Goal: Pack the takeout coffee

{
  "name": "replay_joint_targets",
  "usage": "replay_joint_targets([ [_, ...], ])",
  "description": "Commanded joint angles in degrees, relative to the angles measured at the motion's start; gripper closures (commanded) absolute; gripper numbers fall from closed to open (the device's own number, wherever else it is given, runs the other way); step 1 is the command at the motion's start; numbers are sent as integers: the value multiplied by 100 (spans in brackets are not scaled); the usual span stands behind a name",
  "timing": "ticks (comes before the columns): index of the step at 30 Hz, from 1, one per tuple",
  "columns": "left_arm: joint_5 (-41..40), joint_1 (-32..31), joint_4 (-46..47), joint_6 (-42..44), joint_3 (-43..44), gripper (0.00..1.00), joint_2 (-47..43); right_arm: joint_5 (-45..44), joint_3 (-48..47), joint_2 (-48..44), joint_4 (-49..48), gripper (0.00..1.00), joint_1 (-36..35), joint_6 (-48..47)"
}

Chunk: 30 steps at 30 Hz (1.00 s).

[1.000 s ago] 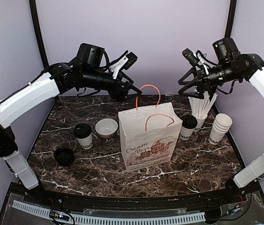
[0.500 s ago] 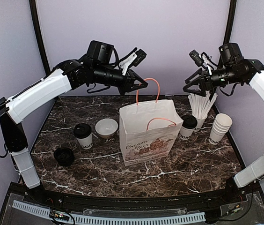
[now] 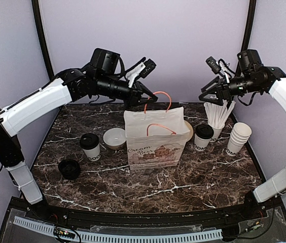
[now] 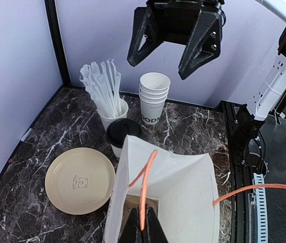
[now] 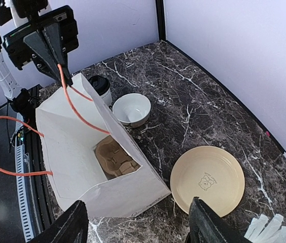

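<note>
While the left gripper (image 3: 148, 99) holds its jaws pinched tight on one orange handle (image 4: 143, 202) of the white paper bag (image 3: 155, 144), the right gripper (image 3: 210, 93) hangs with jaws spread wide, holding nothing. One takeout coffee (image 3: 89, 147), a small white paper cup with a black lid and black lettering near its base, stands on the table (image 3: 183, 187) below and well to the left of the left jaws, apart from the bag. The other takeout coffee (image 3: 204, 137), of the same look, stands below the right jaws, just beside the cup of white sticks (image 3: 217, 117). Directly under the left jaws the bag's mouth gapes, a cardboard cup carrier (image 5: 115, 159) on its floor. A white bowl (image 3: 115, 137) sits between the first coffee and the bag's edge; a beige plate (image 4: 79, 179) lies between the bag and the second coffee. Broad dark marble runs from the bag to the table's near edge.
</note>
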<state>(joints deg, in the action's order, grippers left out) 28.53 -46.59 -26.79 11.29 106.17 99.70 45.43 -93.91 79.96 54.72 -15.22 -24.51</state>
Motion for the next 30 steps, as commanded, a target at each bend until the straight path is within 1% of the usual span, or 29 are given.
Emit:
replay_joint_targets([
  [1, 185, -296, 160, -87, -427, 100, -580, 74, 93, -21, -263, 32, 54, 72],
  [5, 84, -668, 123, -108, -696, 100, -754, 76, 84, 23, -229, 32, 76, 79],
  [10, 166, -1107, 171, -280, -1135, 100, -991, 23, 120, 40, -242, 32, 81, 72],
  [12, 298, -1248, 271, -421, -1374, 100, -1128, 63, 95, 98, -226, 32, 85, 71],
  [14, 415, -1346, 586, -572, -1800, 100, -1294, 108, 85, 141, -239, 32, 81, 94],
  [16, 581, -1419, 761, -732, -2035, 100, -1407, 137, 60, 182, -233, 32, 83, 104],
  [20, 1006, -1605, 915, -989, -2275, 100, -1503, 162, 71, 239, -148, 32, 81, 10],
  [23, 1136, -1781, 999, -1009, -2306, 100, -1511, 157, 110, 314, -130, 32, 77, -28],
  [27, 1543, -1900, 943, -1107, -2262, 100, -1429, 377, 30, 407, -72, 32, 81, -54],
  [30, 1621, -1956, 804, -1050, -2271, 100, -1367, 473, -21, 428, -66, 32, 80, -45],
])
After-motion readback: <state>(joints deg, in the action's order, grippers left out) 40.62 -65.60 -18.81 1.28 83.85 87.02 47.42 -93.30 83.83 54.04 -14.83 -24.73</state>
